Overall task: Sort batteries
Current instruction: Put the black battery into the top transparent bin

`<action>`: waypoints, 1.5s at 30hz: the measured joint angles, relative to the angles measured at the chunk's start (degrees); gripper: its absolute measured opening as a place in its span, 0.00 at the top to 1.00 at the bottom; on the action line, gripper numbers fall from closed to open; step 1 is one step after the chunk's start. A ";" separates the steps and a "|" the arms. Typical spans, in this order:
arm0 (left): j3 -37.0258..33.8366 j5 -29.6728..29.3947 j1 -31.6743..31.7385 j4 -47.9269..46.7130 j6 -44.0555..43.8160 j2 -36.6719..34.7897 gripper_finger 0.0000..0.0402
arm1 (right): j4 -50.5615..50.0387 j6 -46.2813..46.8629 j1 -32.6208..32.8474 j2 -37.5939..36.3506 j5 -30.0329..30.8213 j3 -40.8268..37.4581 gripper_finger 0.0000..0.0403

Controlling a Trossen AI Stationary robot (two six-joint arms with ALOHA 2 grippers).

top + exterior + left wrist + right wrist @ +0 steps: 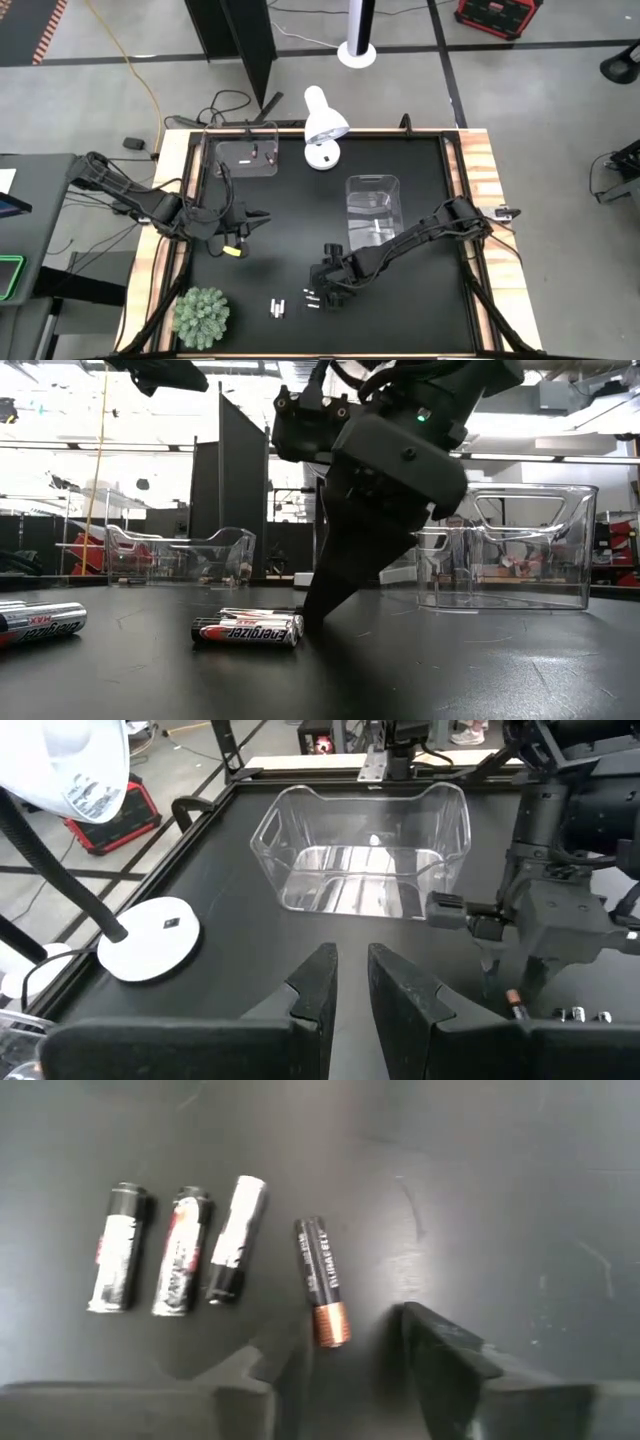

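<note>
Several batteries lie on their sides on the black table [420,310] near its front edge: three silver-and-black ones [175,1250] side by side, and a dark one with a copper end [322,1280] next to them. My right gripper [345,1355] slants down over them, open. Its two fingers stand either side of the dark battery's copper end [332,1325]; whether they touch it I cannot tell. In the low view the fingertip [308,622] stands beside a battery pair [245,630]. My left gripper [352,982] hovers at the left, its fingers a narrow gap apart with nothing between them.
One clear bin [372,208] stands mid-table beyond my right gripper, and another [245,155] sits at the far left with small things in it. A white lamp [322,125] is at the far edge. A green plant [200,315] fills the near left corner. More batteries [276,308] lie toward it.
</note>
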 joint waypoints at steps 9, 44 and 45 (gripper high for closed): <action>0.00 0.00 0.00 0.00 0.01 0.00 0.86 | -0.33 -2.34 -1.15 0.00 0.16 0.01 0.77; -2.97 8.01 0.20 6.77 -4.66 19.99 0.69 | 1.21 -12.41 -4.61 -0.08 -2.96 0.06 0.84; -2.97 8.01 0.22 7.39 -5.12 20.91 0.68 | 0.89 -12.39 -4.63 0.00 -3.25 0.00 0.81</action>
